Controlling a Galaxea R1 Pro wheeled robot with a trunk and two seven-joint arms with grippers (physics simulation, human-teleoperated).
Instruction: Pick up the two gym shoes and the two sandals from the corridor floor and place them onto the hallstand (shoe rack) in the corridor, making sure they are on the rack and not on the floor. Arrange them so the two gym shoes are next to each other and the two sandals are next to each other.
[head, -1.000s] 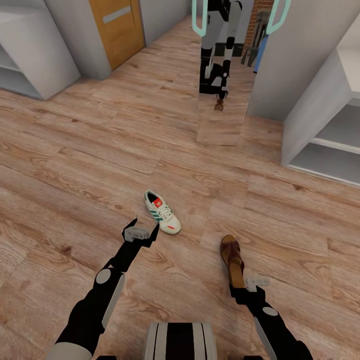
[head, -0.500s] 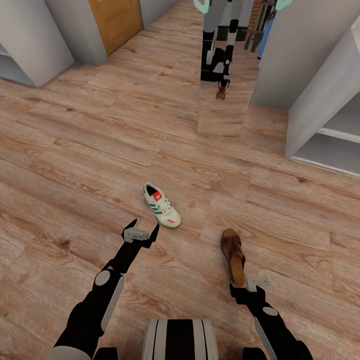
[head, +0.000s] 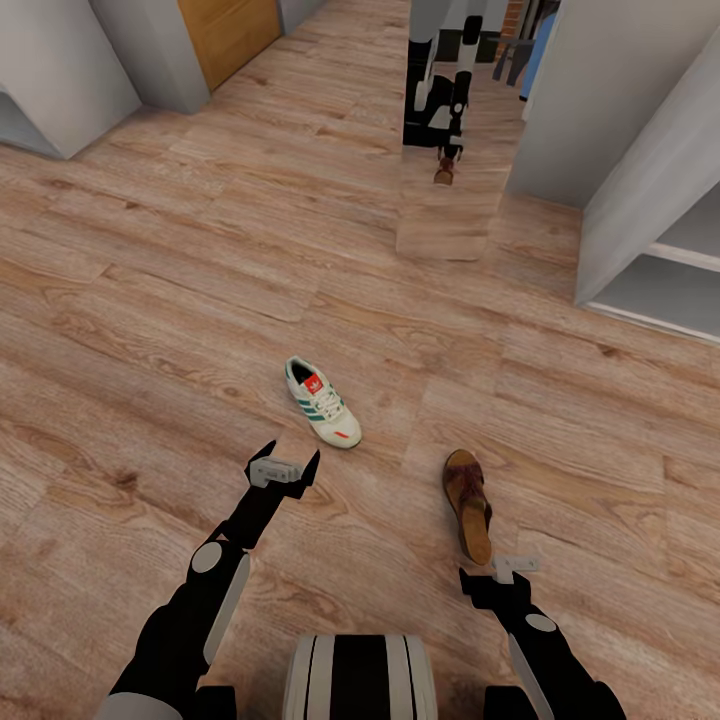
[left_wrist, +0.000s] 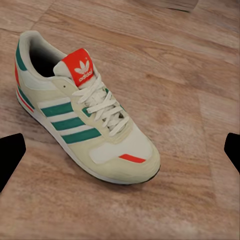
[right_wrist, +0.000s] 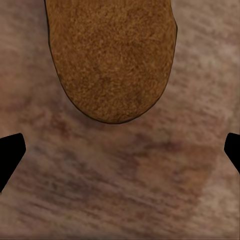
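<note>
One cream-white gym shoe (head: 322, 402) with green stripes lies on the wood-plank corridor floor (head: 150, 300), toe toward the robot. My left gripper (head: 292, 452) hovers just short of its toe, open, with the shoe (left_wrist: 85, 115) lying ahead of the black fingertips (left_wrist: 11, 159). One dark brown sandal (head: 468, 505) lies to the right of the shoe. My right gripper (head: 492, 572) is open at the sandal's near end, and the sandal's rounded tan end (right_wrist: 112, 55) lies just ahead of it.
A tall mirror (head: 445, 130) stands ahead, reflecting the robot and a sandal. A pale grey open shelf unit (head: 650, 270) stands at the right. Another grey unit (head: 50, 80) and a wooden door (head: 225, 30) are at the far left.
The whole picture has shifted as the camera tilted down. Shoe and sandal now sit slightly farther ahead of the grippers. Both grippers stay open.
</note>
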